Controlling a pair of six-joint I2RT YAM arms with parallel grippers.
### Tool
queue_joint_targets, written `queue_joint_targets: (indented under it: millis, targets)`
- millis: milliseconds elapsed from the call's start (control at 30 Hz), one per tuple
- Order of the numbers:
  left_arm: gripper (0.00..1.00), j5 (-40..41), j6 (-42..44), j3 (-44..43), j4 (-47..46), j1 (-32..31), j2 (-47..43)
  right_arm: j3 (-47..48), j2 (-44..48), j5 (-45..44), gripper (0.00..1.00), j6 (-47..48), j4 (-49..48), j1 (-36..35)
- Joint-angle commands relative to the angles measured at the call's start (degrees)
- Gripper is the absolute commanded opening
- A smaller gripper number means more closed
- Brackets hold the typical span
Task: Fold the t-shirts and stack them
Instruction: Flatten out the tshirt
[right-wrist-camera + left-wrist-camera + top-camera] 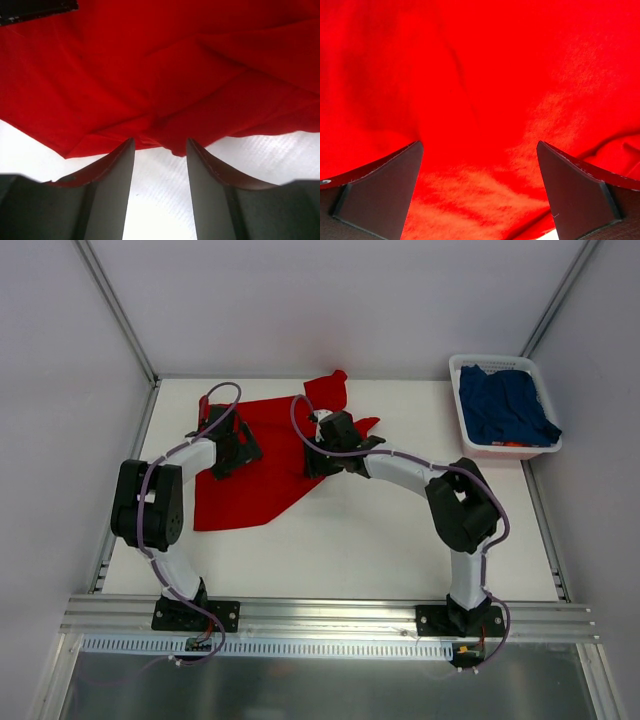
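Note:
The bright red t-shirt [255, 465] lies spread on the white table, partly bunched at the back near a raised sleeve. My left gripper [222, 462] is open, low over the shirt's left part; red cloth [485, 90] fills its wrist view between the wide-apart fingers [385, 190]. My right gripper [312, 462] is open at the shirt's right edge; a rumpled fold of the hem [165, 140] lies at the tips of its fingers [112, 185], not gripped. The dark navy t-shirt [505, 405] lies crumpled in the basket.
A white plastic basket [478, 448] stands at the table's back right corner. Bare white table [380, 540] lies in front of the shirt. Metal frame posts rise at the back corners.

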State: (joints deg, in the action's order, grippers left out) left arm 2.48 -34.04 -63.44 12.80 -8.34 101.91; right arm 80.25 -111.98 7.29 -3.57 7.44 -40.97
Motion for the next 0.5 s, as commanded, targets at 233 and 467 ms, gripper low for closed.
queue_joint_targets:
  millis: [233,467]
  targets:
    - [0.99,-0.28,-1.38,4.64,-3.04,-0.71,-4.00,3.16,-2.54,-0.17,0.50,0.41,0.73,-1.04]
    - [0.99,-0.90,-1.38,5.78,-3.74,-0.71,-4.08,0.18,-2.62,-0.08,0.52,1.90,-0.94,-0.95]
